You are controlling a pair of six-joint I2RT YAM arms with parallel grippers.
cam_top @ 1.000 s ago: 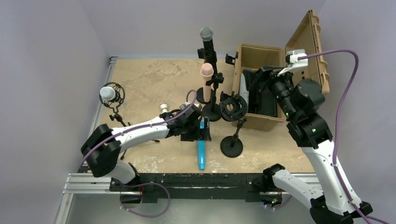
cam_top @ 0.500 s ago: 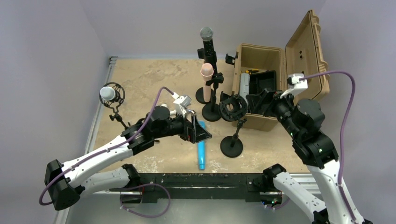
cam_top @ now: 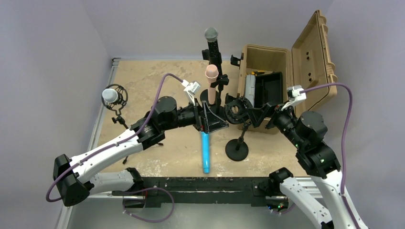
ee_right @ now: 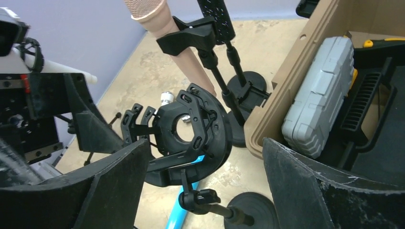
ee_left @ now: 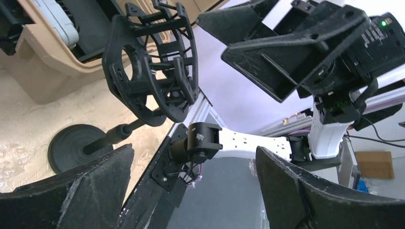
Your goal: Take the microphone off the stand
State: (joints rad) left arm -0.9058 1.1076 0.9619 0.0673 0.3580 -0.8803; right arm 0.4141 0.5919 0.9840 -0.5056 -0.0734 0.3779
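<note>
A blue microphone (cam_top: 206, 151) lies flat on the table, pointing at the near edge; its end shows in the right wrist view (ee_right: 184, 214). Right of it stands a black stand (cam_top: 237, 150) carrying an empty black shock mount (cam_top: 237, 109). My left gripper (cam_top: 216, 119) is open and empty just left of the mount, which hangs above its fingers in the left wrist view (ee_left: 153, 71). My right gripper (cam_top: 256, 114) is open and empty just right of the mount, which shows between its fingers (ee_right: 191, 129).
A pink microphone (cam_top: 211, 75) and a black one with a grey head (cam_top: 211, 42) stand in clips behind the mount. A silver microphone (cam_top: 110, 95) sits in a shock mount at far left. An open tan case (cam_top: 286, 55) with a grey box (ee_right: 320, 95) stands at right.
My left gripper rose from the blue microphone on the table and swung up beside the empty shock mount. My right gripper came down from above the tan case to the mount's right side.
</note>
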